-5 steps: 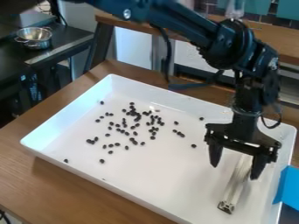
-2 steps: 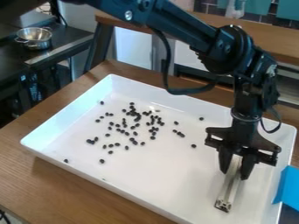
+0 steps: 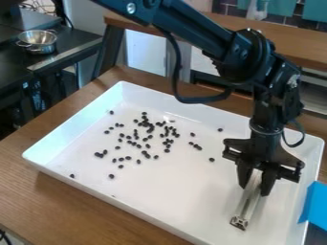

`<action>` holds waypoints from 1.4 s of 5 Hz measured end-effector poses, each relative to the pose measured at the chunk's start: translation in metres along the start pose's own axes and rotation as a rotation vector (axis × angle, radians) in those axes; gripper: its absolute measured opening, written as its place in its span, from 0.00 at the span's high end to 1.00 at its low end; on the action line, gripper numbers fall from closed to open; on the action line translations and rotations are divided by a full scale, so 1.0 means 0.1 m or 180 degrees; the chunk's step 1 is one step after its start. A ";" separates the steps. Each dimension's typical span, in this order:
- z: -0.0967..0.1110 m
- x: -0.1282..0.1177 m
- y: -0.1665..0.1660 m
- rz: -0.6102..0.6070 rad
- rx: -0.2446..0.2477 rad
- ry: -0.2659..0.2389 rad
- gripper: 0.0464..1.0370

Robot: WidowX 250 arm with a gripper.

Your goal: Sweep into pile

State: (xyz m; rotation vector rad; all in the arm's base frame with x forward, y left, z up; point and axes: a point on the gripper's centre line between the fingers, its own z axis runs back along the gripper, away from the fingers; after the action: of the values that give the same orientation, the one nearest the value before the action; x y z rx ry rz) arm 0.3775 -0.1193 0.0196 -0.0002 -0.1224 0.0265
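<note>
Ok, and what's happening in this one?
A robot arm has its jaws closed on a metal bar at the right side of a large white tray, on a wooden table. Small dark beans lie scattered over the middle and left of the tray, some bunched but not in one pile. The bar is well away from most of them, so the sweeping looks yet to be done.

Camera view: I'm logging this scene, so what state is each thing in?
End effector: closed on the metal bar
Metal bar: gripped near one end
Dark beans: loose, scattered, not yet in one pile
White tray: right side up, holding the beans
Metal bowl: upright
</note>
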 end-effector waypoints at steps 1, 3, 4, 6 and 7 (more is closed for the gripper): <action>-0.01 0.08 0.34 -0.0062 0.0093 -0.0028 0.67; 0.00 0.08 0.93 -0.0018 0.0339 0.0176 0.67; 0.02 0.04 1.32 0.0046 0.0458 0.0361 0.67; -0.01 -0.04 1.80 -0.0130 0.0545 0.0328 0.67; -0.02 -0.08 2.26 -0.0097 0.0663 0.0131 0.67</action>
State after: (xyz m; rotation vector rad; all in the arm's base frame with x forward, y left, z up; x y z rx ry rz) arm 0.3638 0.1068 0.0164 0.2089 -0.0781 0.0086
